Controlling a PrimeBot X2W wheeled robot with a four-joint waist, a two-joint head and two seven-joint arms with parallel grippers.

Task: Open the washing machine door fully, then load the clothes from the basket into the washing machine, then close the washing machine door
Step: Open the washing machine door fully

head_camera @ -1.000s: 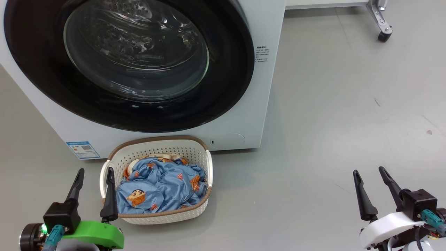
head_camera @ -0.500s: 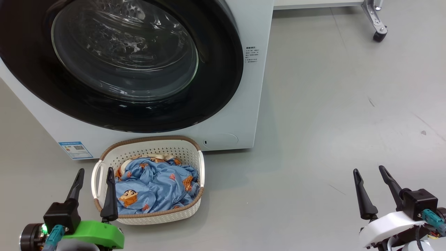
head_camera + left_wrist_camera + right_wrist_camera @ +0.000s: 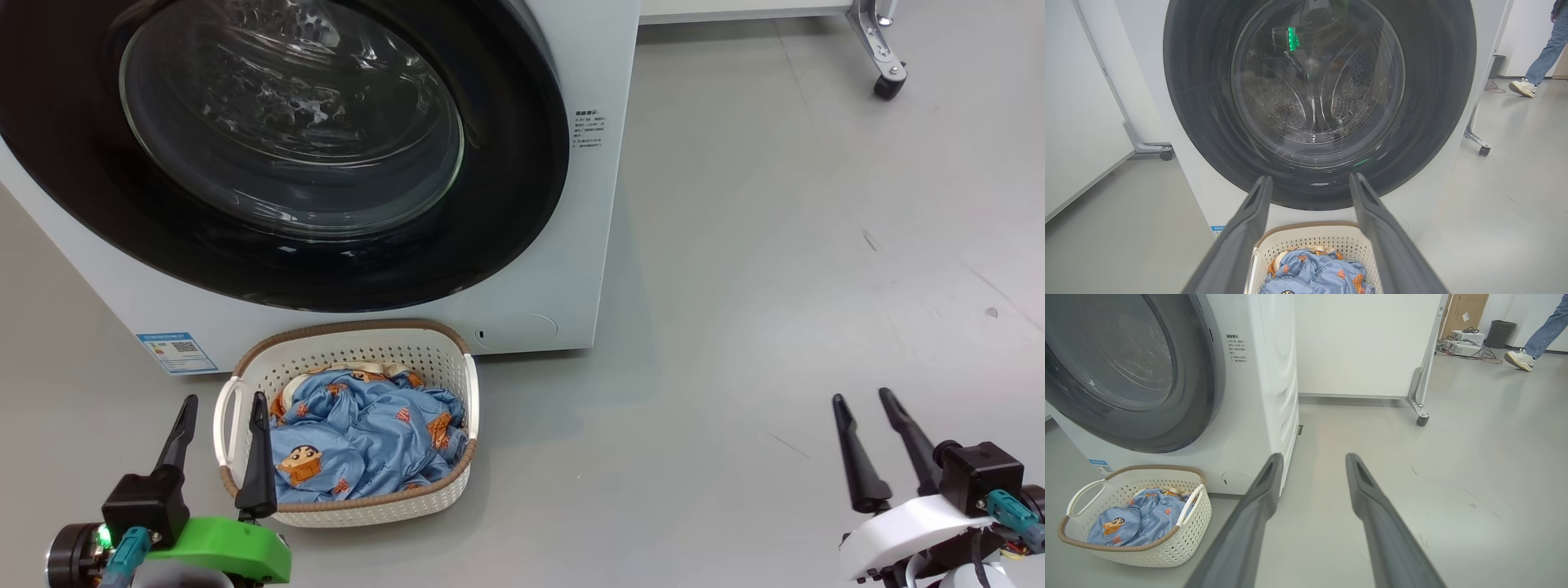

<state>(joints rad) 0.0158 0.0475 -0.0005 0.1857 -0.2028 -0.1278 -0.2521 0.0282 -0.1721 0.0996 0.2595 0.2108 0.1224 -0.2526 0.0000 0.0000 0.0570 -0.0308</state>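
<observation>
The white washing machine (image 3: 600, 245) stands ahead on the left, its round black-rimmed door (image 3: 506, 204) shut flat against the front. On the floor before it sits the cream basket (image 3: 359, 335) holding the light blue clothes (image 3: 359, 437). My left gripper (image 3: 224, 402) is open in the air short of and above the basket, nothing between its fingers. My right gripper (image 3: 863, 398) is open over bare floor, far right of the basket. In the left wrist view the door (image 3: 1433, 102) fills the top and the basket (image 3: 1310, 237) lies below the gripper (image 3: 1309, 179). The right wrist view shows the machine (image 3: 1274, 375), basket (image 3: 1184, 535) and gripper (image 3: 1312, 456).
A white panel on a wheeled metal foot (image 3: 886, 57) stands behind right of the machine. A person's leg and shoe (image 3: 1521, 359) are in the far right background, beside boxes and a bin (image 3: 1496, 332). Grey floor (image 3: 775, 286) spreads out to the right.
The head camera has swung slightly, shifting the machine and basket left in view. My right gripper's fingers have narrowed a little. The left gripper is unchanged.
</observation>
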